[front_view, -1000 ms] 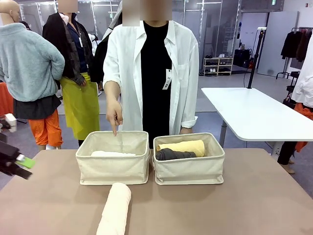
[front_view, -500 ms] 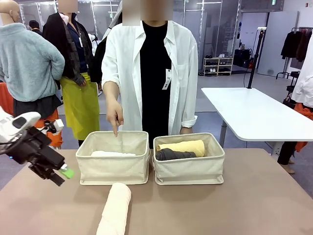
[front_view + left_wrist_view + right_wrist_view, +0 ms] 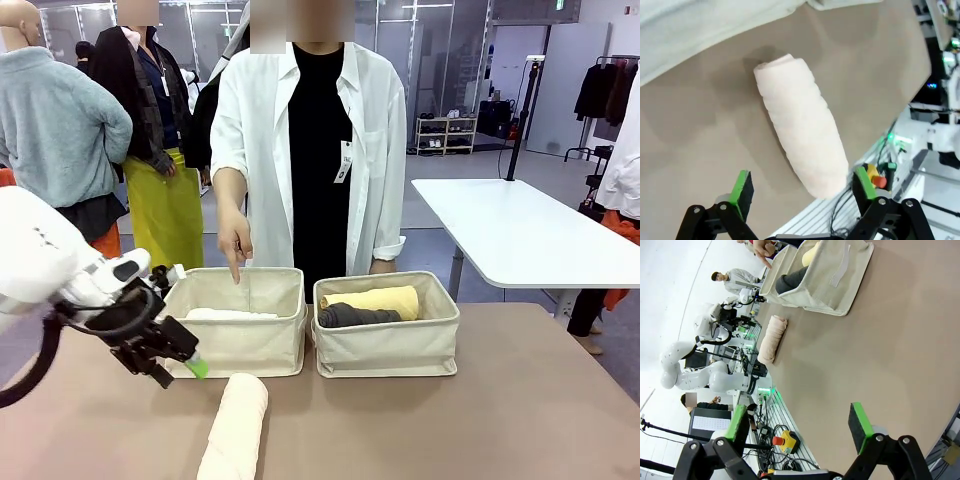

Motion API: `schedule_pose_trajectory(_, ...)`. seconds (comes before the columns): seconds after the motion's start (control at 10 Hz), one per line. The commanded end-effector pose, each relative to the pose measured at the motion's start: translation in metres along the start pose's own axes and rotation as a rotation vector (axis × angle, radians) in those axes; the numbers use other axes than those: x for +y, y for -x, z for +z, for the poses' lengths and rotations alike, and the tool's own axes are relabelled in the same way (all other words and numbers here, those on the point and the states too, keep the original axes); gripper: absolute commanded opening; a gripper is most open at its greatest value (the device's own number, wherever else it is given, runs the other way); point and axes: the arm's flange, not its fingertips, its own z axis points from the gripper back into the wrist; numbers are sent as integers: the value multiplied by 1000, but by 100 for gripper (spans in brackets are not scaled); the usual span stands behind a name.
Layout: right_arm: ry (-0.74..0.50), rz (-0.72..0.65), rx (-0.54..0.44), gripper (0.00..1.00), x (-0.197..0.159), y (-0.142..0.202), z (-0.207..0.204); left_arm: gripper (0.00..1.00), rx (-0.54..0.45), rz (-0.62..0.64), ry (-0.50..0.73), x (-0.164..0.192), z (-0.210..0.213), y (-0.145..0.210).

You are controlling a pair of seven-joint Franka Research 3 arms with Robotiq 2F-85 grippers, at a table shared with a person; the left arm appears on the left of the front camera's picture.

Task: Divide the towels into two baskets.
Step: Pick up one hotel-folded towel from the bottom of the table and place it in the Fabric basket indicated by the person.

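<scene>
A cream towel [image 3: 235,425] lies loose on the table in front of the two baskets. My left gripper [image 3: 180,368] hangs open just left of its far end, in front of the left basket [image 3: 232,345]. In the left wrist view the cream towel [image 3: 802,142] lies ahead of the open left gripper [image 3: 803,185], apart from both pads. A white towel [image 3: 230,314] lies in the left basket. The right basket [image 3: 388,345] holds a pale yellow towel [image 3: 372,299] and a dark grey towel [image 3: 357,317]. My right gripper [image 3: 799,426] stands open over bare table, far from the right basket [image 3: 832,282] and the cream towel [image 3: 772,337].
A person in a white shirt stands behind the baskets, and a hand [image 3: 237,243] points down into the left basket. A white table [image 3: 520,235] stands off to the right behind. The brown tabletop [image 3: 480,420] is bare to the right of the cream towel.
My left arm has swung in from the table's left edge toward the middle, and its gripper now hangs close to the cream towel. The person's pointing hand and the towels have stayed put.
</scene>
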Motion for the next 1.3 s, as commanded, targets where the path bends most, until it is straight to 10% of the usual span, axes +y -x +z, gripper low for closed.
schedule_pose_trajectory(0.0,12,-6,9,100,5,4,-1,100,-41,73,-49,-7,-41,50)
schedule_pose_trajectory(0.3,12,-6,9,100,5,4,-1,100,46,82,12,-11,-54,58)
schedule_pose_trajectory(0.4,12,-6,9,100,5,4,-1,100,-16,83,-57,-5,-42,-8)
schedule_pose_trajectory(1.2,12,-6,9,100,5,4,-1,100,6,274,-141,-15,-109,4)
